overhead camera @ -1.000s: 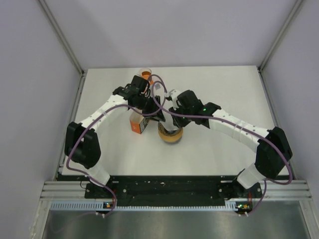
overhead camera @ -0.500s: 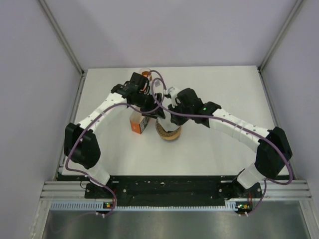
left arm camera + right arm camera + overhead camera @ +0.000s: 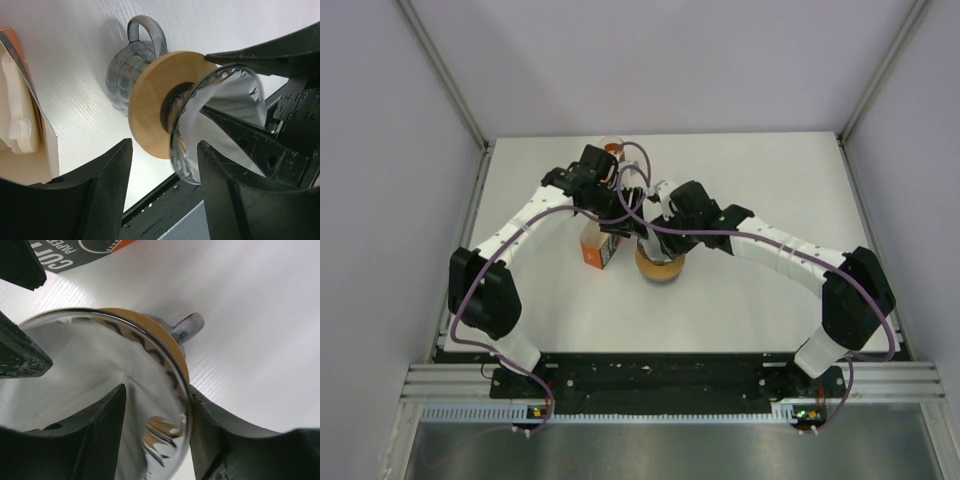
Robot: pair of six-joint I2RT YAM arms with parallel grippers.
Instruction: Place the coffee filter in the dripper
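My left fingers (image 3: 165,150) stand wide apart and hold nothing. The dripper (image 3: 147,112) lies just beyond their gap, sitting on a grey jug (image 3: 120,82). My right fingers (image 3: 156,390) are parted too, astride the dripper's glass rim, one inside the cone over the filter (image 3: 85,365) and the other outside the glass. Their gap is far wider than the glass wall, so they pinch nothing. The filter is in the dripper, its white paper lining the cone. The box (image 3: 597,250) stands just left of the dripper on the table (image 3: 770,180).

Since a second ago my right arm has swung slightly leftward. Its elbow has drawn in slightly from the table's right edge, and its gripper still sits over the dripper. My left arm has barely shifted. Dripper and box are about where they were.
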